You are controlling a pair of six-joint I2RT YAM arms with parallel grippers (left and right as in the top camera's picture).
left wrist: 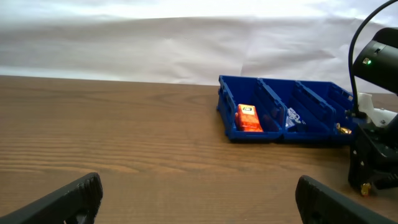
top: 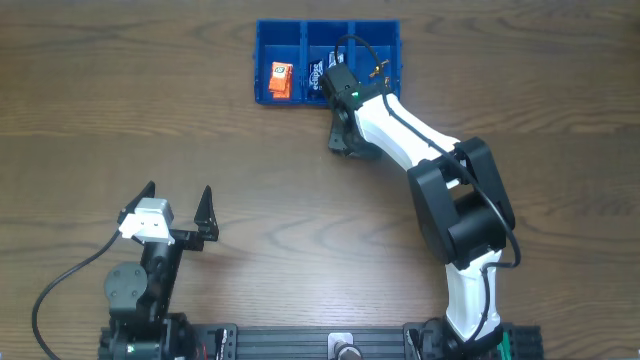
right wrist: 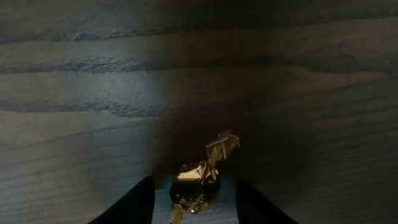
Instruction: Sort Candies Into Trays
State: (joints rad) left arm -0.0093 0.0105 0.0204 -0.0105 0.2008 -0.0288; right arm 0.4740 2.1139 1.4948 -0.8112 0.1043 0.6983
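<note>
The table (top: 120,90) is brown wood with a long grain running across it, matte and flat. In my left wrist view a white, softly creased backdrop (left wrist: 124,43) closes off the far side.

A blue tray (top: 262,60) sits at the far edge of the table, a little right of the middle. It is hard plastic, rectangular, and split into three side-by-side bins. An orange candy (top: 281,81), a small boxy piece, lies in the left bin. The middle bin holds dark, silvery wrapped pieces (left wrist: 293,118). My right arm's wrist and a black cable (top: 362,48) cross the middle and right bins in the top view, but gold foil-wrapped candy still shows in the right bin.

My right gripper (right wrist: 194,182) is just in front of the tray, on the near side of the middle bin, low over the bare wood in its own shadow. It is closing on a gold candy (right wrist: 199,190), a crinkled foil lump with one twisted end sticking out.

My left gripper (top: 178,190) is near its base, well apart from the tray, with its black fingers (left wrist: 62,202) spread wide and nothing between them.
</note>
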